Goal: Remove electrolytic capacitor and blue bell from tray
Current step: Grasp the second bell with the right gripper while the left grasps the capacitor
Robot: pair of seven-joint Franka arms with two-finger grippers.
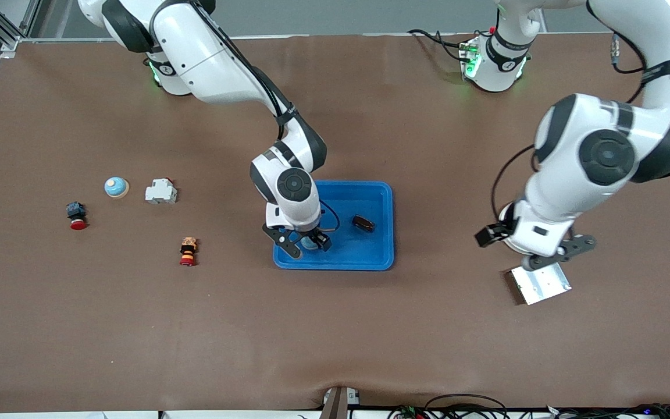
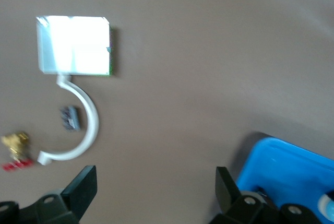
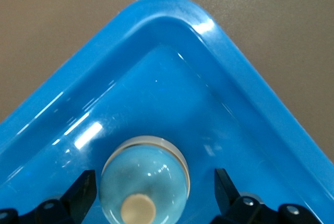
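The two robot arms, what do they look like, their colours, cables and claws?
Both arms are glossy white with black joint bands and round dark-grey joint caps. Green lights glow at their bases. Thin black cables run along each arm, and one loops beside the right claw. Each claw is black with two angular fingers, and the left claw sits under a white wrist block with a small black box clipped on.

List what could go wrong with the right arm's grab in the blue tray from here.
1. The blue bell is a smooth dome; the open right gripper straddling it could slip off.
2. It sits near the tray corner, so a finger may catch the rim.
3. A second blue bell lies outside; confusion possible.
Left gripper moves open, high above the table between the metal plate and the tray.
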